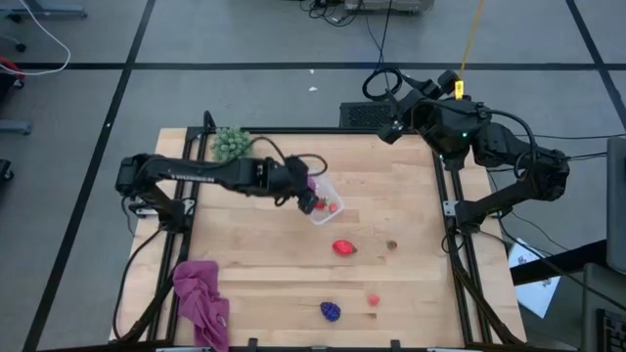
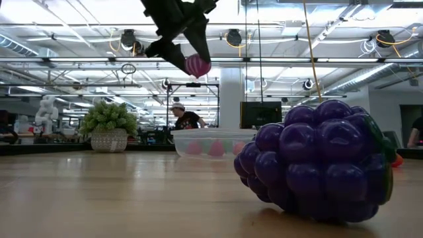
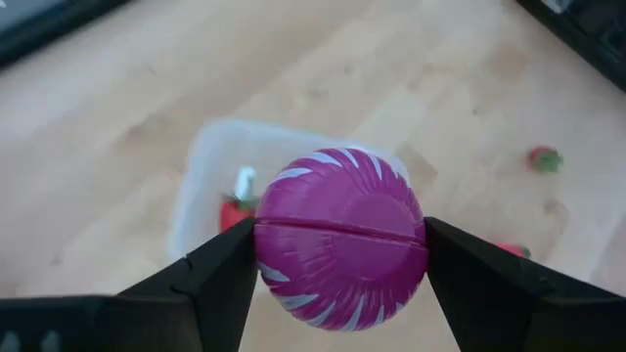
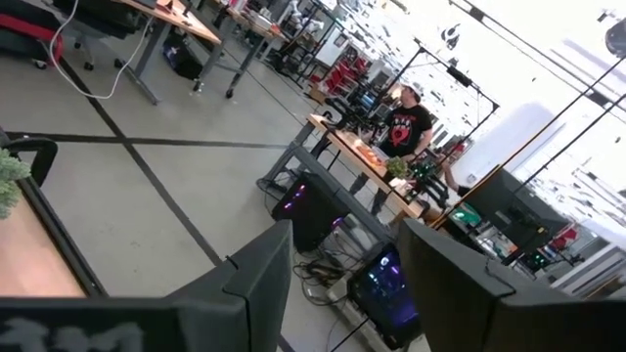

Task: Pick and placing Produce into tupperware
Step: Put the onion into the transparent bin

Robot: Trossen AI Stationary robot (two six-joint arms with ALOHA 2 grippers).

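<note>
- Partly done: a few small produce pieces (image 1: pixel 333 205), red and pink, already inside the tupperware (image 1: pixel 326 186).
- Held now: a round magenta piece with pale stripes (image 3: pixel 340 238), gripped between the fingers of the left hand (image 1: pixel 309 201), in the air directly above the clear, whitish-rimmed tupperware.
- Still left on the desk (image 1: pixel 264 274), well apart from that hand: a red piece (image 1: pixel 343 247), a purple berry (image 1: pixel 332 311), a small pink one (image 1: pixel 374 299), a brownish one (image 1: pixel 392 245).
- Right hand (image 4: pixel 337 269) open, waiting off the desk's far corner.
</note>
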